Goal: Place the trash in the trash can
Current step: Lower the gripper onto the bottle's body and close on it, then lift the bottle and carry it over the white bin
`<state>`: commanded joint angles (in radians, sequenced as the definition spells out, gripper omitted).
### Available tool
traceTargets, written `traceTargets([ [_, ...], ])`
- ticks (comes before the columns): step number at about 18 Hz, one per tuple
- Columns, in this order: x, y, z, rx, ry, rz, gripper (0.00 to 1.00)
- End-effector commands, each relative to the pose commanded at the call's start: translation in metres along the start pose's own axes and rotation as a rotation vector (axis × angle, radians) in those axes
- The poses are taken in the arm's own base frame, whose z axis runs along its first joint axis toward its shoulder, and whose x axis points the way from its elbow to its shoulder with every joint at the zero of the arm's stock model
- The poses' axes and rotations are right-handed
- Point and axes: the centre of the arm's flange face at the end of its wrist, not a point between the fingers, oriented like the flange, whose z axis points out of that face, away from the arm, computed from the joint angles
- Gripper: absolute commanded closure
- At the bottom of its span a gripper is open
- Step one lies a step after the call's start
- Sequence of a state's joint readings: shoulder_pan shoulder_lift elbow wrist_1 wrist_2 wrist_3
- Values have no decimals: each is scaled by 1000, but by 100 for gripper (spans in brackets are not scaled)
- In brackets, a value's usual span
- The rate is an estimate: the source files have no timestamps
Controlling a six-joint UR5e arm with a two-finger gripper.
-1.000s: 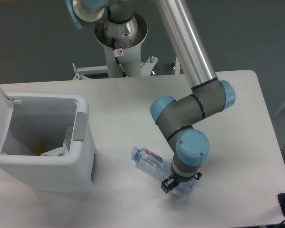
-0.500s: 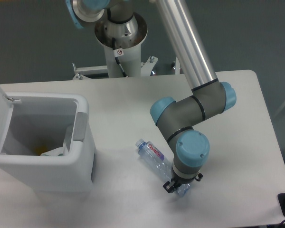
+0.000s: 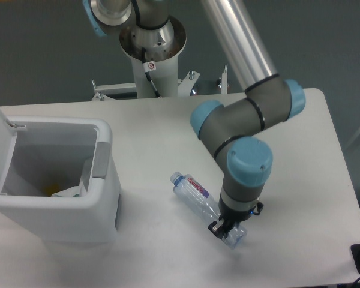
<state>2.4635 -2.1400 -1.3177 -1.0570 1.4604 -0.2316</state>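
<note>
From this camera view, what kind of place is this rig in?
Most likely a robotics lab or test cell. The arm's pedestal base stands behind a plain white table, before a bare dark wall, and the only props are a trash can and a plastic bottle.

Even, soft overhead light; faint shadows; slight blur.

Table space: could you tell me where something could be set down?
Bare white table lies between the boxy white trash can and the arm, and along the right edge. Crowded: front centre, where the end effector meets the clear plastic bottle.
</note>
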Motion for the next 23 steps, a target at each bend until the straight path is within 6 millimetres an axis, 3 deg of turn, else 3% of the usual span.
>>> traceTargets([
  [1, -1, -3, -9, 15, 6, -3, 60],
  [5, -3, -18, -93, 136, 96, -10, 60],
  [6, -1, -20, -125, 181, 170, -13, 60],
  [11, 17, -6, -211, 341, 329, 56, 59],
  [15, 45, 1, -254, 427, 410, 128, 60],
  [22, 98, 48, -289, 415, 601, 342, 60],
  [23, 114, 60, -289, 405, 612, 373, 60],
])
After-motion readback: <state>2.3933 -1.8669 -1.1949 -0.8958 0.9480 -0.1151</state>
